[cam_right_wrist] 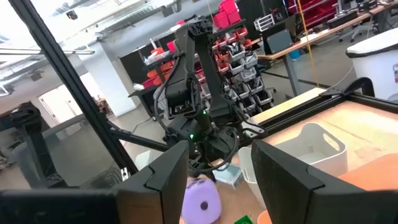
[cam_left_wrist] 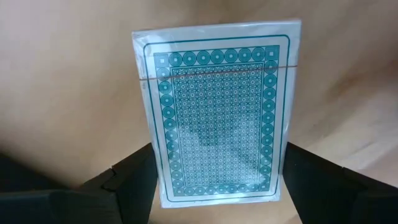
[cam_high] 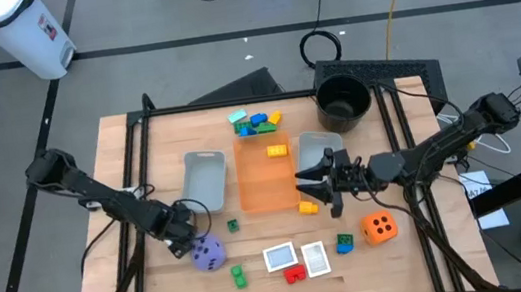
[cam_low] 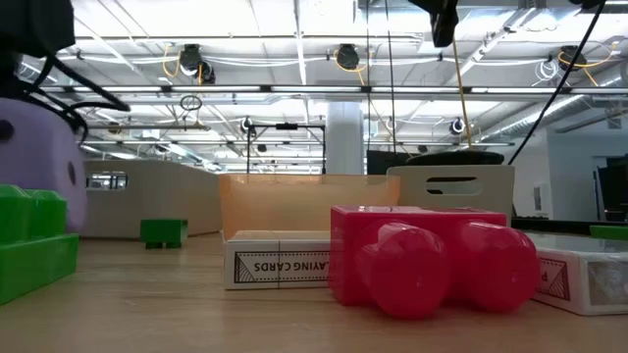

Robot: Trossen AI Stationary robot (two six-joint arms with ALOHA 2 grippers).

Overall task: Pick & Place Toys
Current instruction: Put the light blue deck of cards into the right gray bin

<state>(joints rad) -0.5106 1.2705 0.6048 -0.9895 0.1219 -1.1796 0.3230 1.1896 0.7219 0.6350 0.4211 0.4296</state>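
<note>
Orange translucent tray (cam_high: 266, 178) at the table's middle holds one yellow brick (cam_high: 276, 150); the grey trays (cam_high: 205, 178) either side look bare. Left pincer (cam_left_wrist: 214, 180), near-left beside the purple die (cam_high: 207, 253), is clamped on a teal-backed card pack (cam_left_wrist: 217, 112). Right pincer (cam_high: 308, 186) hovers, fingers parted and holding nothing, at the orange tray's right edge, just above another yellow brick (cam_high: 307, 206).

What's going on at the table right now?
Toy sorting, mid-run. The left claw is closed on a card pack near the purple die. The right claw hangs open and empty at the edge of the orange tray, which holds one yellow brick. Two more card packs, the orange die and scattered bricks lie loose on the table.
</note>
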